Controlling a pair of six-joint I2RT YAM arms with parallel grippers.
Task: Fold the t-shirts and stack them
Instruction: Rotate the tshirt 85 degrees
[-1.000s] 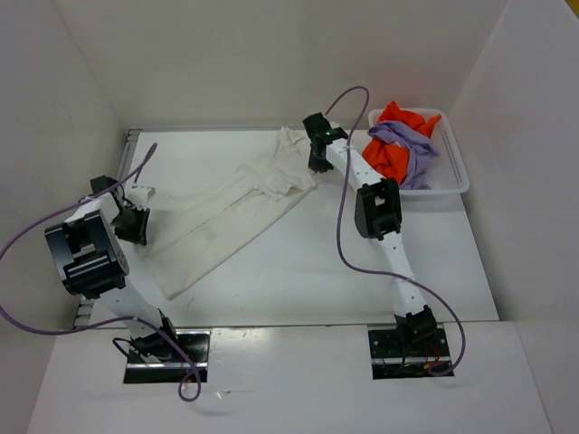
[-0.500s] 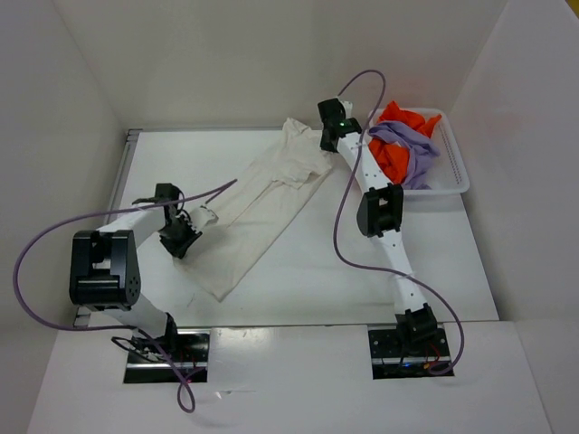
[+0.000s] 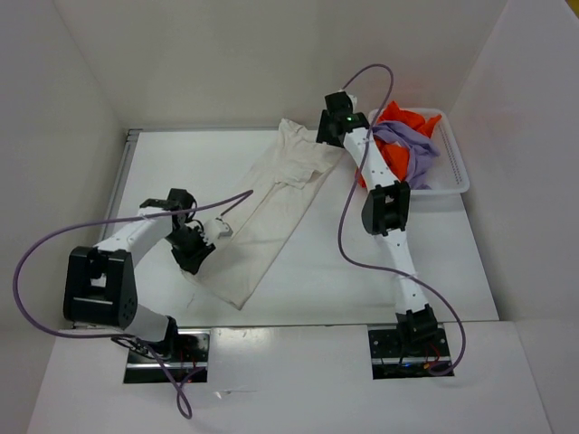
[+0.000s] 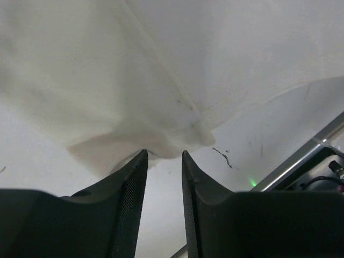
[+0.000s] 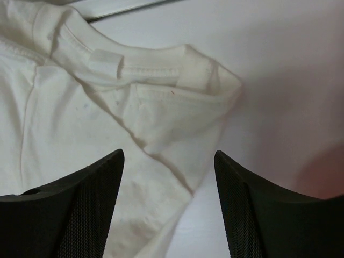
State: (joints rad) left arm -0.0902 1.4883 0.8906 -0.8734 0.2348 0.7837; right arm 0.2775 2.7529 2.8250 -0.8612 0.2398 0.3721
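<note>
The white t-shirt lies on the worktop as a long, narrow strip folded lengthwise. It runs diagonally from the far middle of the surface down toward the near left. Its collar is at the far end, flat against the surface with the ribbed neckband facing up.

The right gripper hovers over that collar end with its fingers spread wide. Nothing is between them, and the cloth below lies loose.

The left gripper is at the opposite, near-left end of the strip, low over the worktop. Its two fingers stand only a narrow gap apart. A rolled lip of the shirt's edge sits right at their tips, slightly raised, with a shadow under it. From the wrist view I cannot tell whether that lip is pinched or merely rests in front of the tips.

The white mesh basket stands at the far right of the worktop, just beside the right arm. The orange t-shirt is crumpled inside it, and the lavender t-shirt is draped over the orange one. Both are separate from the white shirt.
</note>
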